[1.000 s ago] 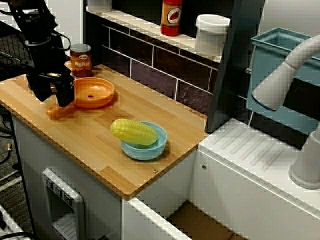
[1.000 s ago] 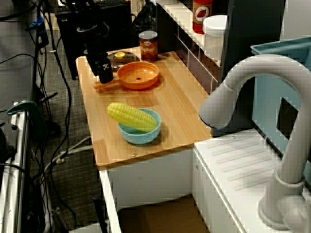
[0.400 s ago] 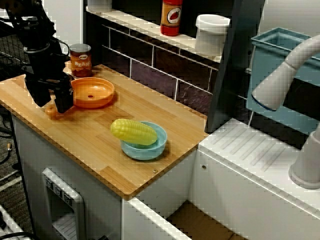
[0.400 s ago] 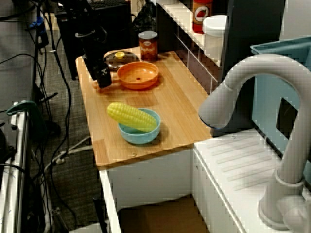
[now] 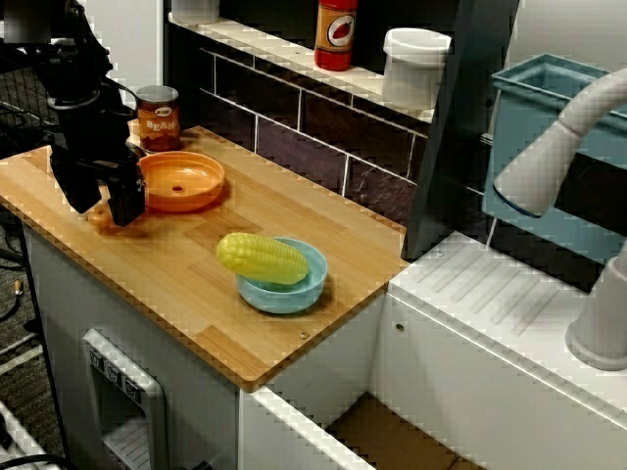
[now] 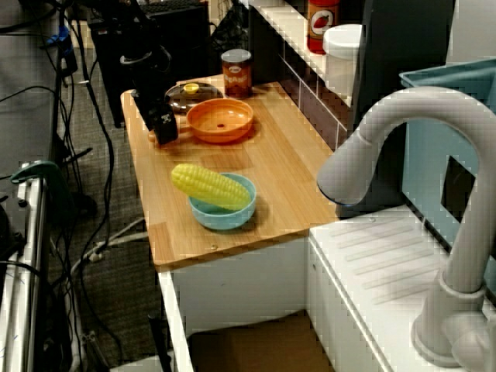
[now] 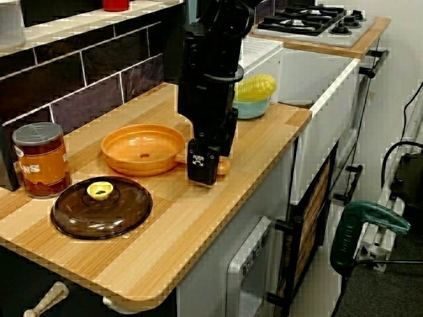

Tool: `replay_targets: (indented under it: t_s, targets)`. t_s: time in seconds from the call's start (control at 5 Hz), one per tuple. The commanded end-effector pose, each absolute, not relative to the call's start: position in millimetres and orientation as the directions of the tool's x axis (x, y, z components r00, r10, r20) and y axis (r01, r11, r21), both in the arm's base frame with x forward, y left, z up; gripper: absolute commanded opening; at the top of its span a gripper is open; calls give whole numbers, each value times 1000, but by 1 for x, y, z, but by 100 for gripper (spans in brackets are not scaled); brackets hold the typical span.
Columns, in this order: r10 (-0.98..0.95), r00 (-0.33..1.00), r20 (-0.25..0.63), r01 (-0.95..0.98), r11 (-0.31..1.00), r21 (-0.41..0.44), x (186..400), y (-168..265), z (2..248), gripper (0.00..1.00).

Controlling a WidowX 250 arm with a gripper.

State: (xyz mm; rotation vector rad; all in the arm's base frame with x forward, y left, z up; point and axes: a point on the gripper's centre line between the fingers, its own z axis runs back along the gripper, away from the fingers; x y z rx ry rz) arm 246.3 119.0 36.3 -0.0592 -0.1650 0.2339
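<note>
While the black fingers (image 5: 125, 201) straddle its handle, spread and unclenched, the shallow orange plastic pan (image 5: 182, 182) rests flat on the wooden surface (image 5: 176, 279), not yet gripped.

- Front view: high, looking across the worktop (image 5: 196, 284) at the tiled wall (image 5: 323, 127).
- View from the sink (image 6: 372, 248): high, looking along it.
- Opposite-end view: low, close; all share the worktop.

The black arm (image 5: 83, 108) stands upright over the wooden counter (image 5: 196, 284), near its front edge. Its gripper (image 5: 100, 203) points straight down with the jaws apart, tips at the surface.
</note>
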Motion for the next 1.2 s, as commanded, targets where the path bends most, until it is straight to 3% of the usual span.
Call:
replay_targets:
  t_s: [0.0,0.2,0.8,1.0]
  targets:
    - [245,950,191,-240,970,-48,247,125,41,100]
    - [256,946,198,-252,967,-42,245,124,40,0]
    - [276,942,190,-270,961,-56,245,128,45,0]
    - [277,940,197,-266,961,-78,249,128,58,0]
